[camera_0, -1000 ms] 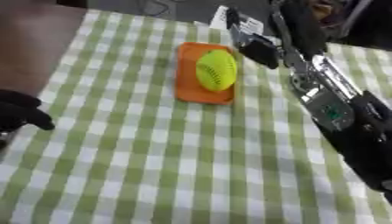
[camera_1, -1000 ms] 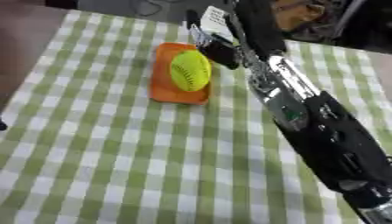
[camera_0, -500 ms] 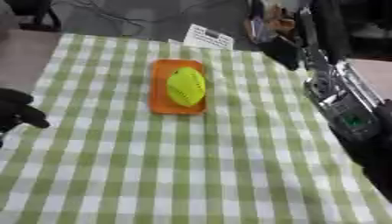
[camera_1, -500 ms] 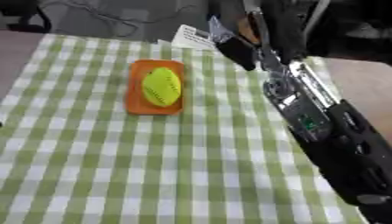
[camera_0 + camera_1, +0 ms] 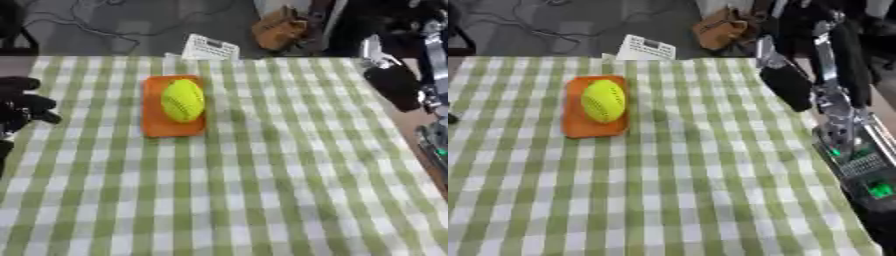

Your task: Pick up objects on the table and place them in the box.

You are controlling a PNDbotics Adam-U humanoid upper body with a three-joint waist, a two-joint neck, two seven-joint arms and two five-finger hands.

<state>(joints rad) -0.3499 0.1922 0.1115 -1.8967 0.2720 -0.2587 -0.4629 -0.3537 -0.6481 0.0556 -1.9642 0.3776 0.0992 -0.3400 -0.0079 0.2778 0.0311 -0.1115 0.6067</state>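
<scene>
a yellow-green ball [image 5: 183, 100] with faint stitching sits in a shallow orange box [image 5: 171, 127], which lies flat on a surface [image 5: 262, 190] covered with a green-and-white checked cloth; the ball rests in the far half of the box, touching its floor, and the near part of the box shows bare orange. the left robot hand [image 5: 19, 104], black, shows at the left edge of the left eye view, well apart from the box to its left, its fingers curled inward and holding nothing. the right robot hand [image 5: 786, 86] hangs over the far right corner of the surface, well to the right of the box and a little farther back; it is dark and blurred, pointing down toward the cloth, and whether its fingers are straight or curled cannot be told. the right arm [image 5: 843, 125], silver and black with small green lights near its lower end, runs along the right edge of the surface. beyond the far edge of the surface, behind the box, a white ribbed object [image 5: 210, 49] lies on the grey floor, and a brown bag [image 5: 278, 31] sits farther right of it.
</scene>
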